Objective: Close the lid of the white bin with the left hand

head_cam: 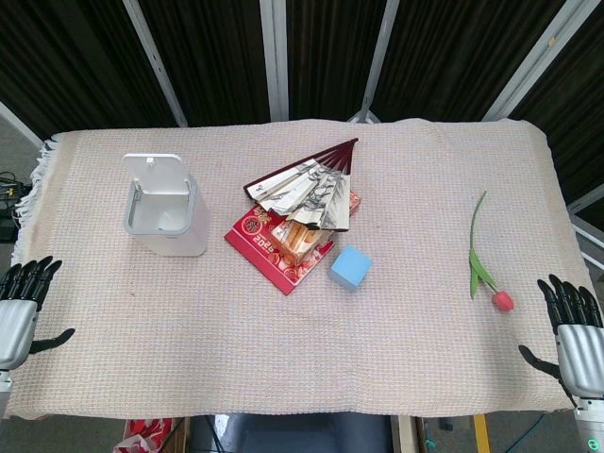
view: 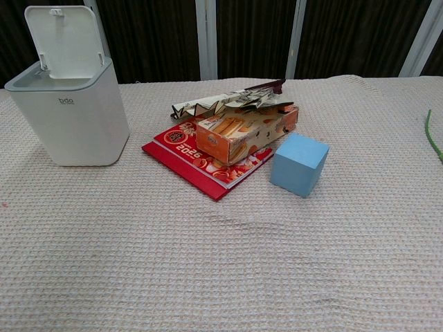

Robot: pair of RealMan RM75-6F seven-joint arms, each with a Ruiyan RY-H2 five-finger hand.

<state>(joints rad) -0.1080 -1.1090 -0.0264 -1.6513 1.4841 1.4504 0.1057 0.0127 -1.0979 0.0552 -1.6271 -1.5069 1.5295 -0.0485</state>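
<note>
The white bin (head_cam: 170, 223) stands on the left part of the table, seen close up in the chest view as the white bin (view: 73, 114). Its lid (head_cam: 156, 177) is raised and stands upright at the back, shown also as the lid (view: 66, 40). My left hand (head_cam: 21, 307) hovers over the table's near left edge, fingers apart and holding nothing, well short of the bin. My right hand (head_cam: 576, 335) hovers over the near right edge, also spread and holding nothing. Neither hand appears in the chest view.
A folding fan (head_cam: 307, 184) lies over an orange box (view: 242, 131) on a red booklet (view: 197, 162) at mid table. A blue cube (head_cam: 350, 267) sits beside them. A tulip (head_cam: 486, 269) lies at the right. The woven cloth (head_cam: 189, 330) covers the table.
</note>
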